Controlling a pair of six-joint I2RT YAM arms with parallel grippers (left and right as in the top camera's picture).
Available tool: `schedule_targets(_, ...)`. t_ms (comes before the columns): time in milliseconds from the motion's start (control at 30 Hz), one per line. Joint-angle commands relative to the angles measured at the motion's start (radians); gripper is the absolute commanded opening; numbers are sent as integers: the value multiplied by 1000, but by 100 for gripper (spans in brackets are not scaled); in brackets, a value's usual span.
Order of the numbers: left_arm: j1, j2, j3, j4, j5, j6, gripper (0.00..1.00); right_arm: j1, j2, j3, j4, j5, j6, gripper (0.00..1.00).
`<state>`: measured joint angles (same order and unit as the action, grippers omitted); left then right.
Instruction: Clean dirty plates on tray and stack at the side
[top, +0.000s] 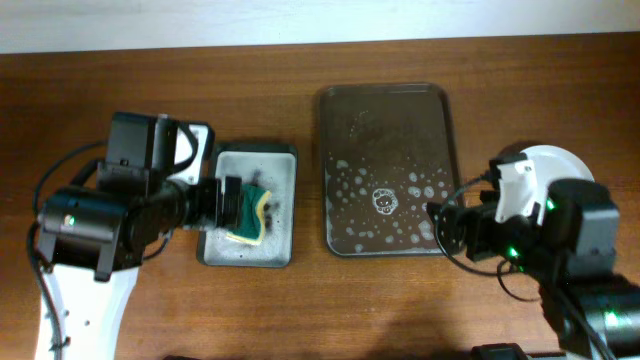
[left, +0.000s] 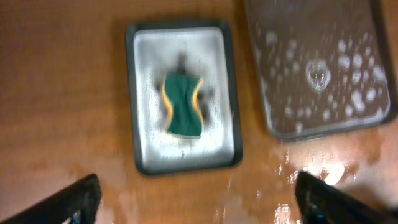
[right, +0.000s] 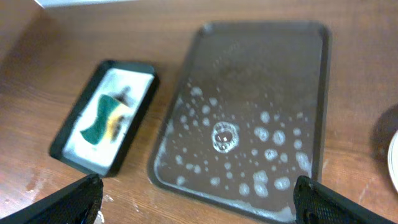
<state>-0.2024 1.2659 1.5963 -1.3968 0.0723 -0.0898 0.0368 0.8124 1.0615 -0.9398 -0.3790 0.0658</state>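
The large dark brown tray (top: 390, 120) lies in the middle of the table with soap foam spots and no plates on it. It also shows in the left wrist view (left: 348, 25) and the right wrist view (right: 261, 68). A white plate stack (top: 558, 163) sits right of the tray, mostly hidden under my right arm; one white edge shows in the right wrist view (right: 394, 163). My left gripper (top: 238, 203) is open and empty above the sponge tray. My right gripper (top: 446, 226) is open and empty over the tray's front right corner.
A small grey-black sponge tray (top: 225, 165) stands left of the big tray, with a green and yellow sponge (top: 252, 215) lying in it. Both show in the left wrist view, tray (left: 140, 74) and sponge (left: 183, 107). The wood near it looks wet.
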Motion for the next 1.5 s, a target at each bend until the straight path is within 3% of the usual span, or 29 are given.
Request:
schedule_targets(0, 5, -16, -4, -48, 8, 16, 100, -4, -53, 21, 0, -29, -10, 99)
schedule_targets(467, 5, -14, -4, -41, 11, 16, 100, -4, -55, 21, -80, 30, -11, 99)
schedule_targets(567, 5, -14, -4, -41, 11, 16, 100, 28, -138, 12, -89, 51, -125, 99)
schedule_targets(667, 5, -14, -4, -41, 11, 16, 100, 62, -267, -129, 50, 79, -190, 99)
schedule_targets(733, 5, -14, -4, -41, 11, 16, 100, 61, -409, -369, 195, 100, -189, 99)
schedule_targets(867, 5, -14, -4, -41, 11, 16, 100, 61, -629, -671, 320, 100, -189, 99)
schedule_targets(1033, 5, -14, -4, -41, 11, 16, 100, 61, -809, -985, 703, 100, -189, 99)
schedule_targets(1100, 5, -14, -4, -41, 11, 16, 100, 61, -809, -1042, 872, 100, -189, 99)
schedule_targets(1467, 5, -14, -4, -41, 11, 16, 100, 61, -809, -1056, 890, 100, -189, 99)
